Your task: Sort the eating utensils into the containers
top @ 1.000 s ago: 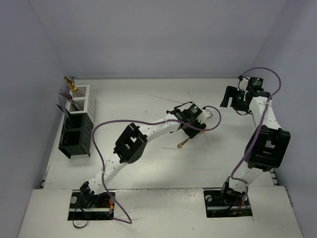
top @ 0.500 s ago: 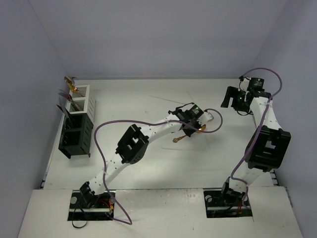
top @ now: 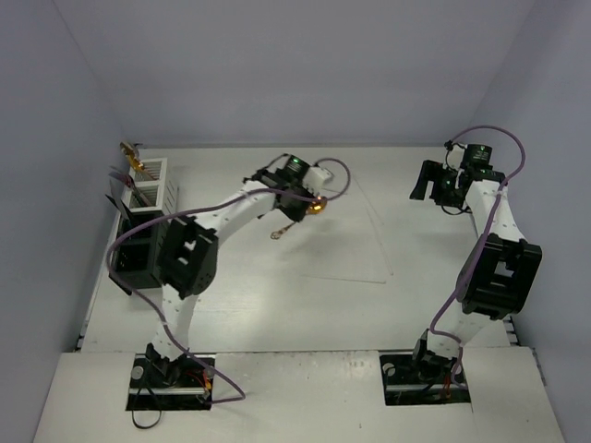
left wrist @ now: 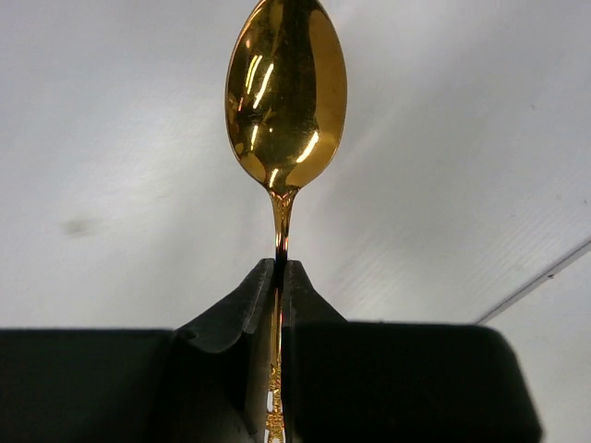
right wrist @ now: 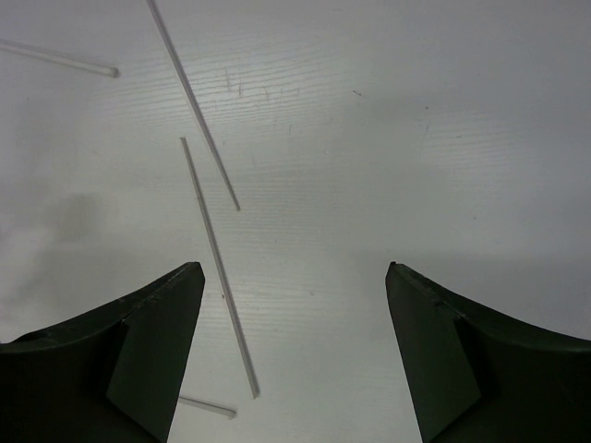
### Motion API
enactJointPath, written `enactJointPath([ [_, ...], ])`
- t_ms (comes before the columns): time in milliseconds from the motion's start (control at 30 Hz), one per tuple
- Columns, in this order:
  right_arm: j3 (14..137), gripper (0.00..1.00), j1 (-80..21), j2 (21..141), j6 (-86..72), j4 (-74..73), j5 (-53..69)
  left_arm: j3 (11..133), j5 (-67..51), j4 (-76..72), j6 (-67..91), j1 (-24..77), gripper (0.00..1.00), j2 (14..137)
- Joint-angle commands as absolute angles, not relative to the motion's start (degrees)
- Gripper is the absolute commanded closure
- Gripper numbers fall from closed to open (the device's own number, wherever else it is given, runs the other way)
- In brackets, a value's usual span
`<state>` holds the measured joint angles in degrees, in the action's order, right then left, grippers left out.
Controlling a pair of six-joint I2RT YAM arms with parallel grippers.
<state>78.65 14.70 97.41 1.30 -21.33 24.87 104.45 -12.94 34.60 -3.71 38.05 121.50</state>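
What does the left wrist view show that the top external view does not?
Left wrist only: the gold spoon pinched at its neck between shut fingers, with reflections in its bowl. Top external only: the white container, the black container, the right gripper. Both: the left gripper holding the spoon.

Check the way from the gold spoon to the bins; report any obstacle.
Nothing visible blocks it: the left end effector grips the gold spoon, and only bare table lies between it and the containers.
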Motion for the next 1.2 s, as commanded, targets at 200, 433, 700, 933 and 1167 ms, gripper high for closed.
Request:
enactJointPath([
  [200,80.1,0.23,14.9,97.2,1.2,-19.9,26.8,94.0,-18.9,6.5,0.9,18.3,1.0,91.6],
  [433,80.1,0.23,14.5,97.6,1.3,-19.9,26.7,84.4,-25.1,-14.9,4.7,0.2,1.0,85.9],
  [700,79.7,0.23,14.3,97.8,1.6,-19.9,26.4,79.5,-23.2,-29.5,0.0,-9.5,1.0,88.7],
  [933,79.8,0.23,14.0,98.3,1.6,-19.9,25.9,76.6,-18.9,-39.6,-5.7,-11.8,1.0,93.8],
  [1167,79.8,0.23,13.3,98.7,1.8,-20.0,24.7,77.7,-17.3,-46.0,-7.0,-12.2,1.0,101.5],
])
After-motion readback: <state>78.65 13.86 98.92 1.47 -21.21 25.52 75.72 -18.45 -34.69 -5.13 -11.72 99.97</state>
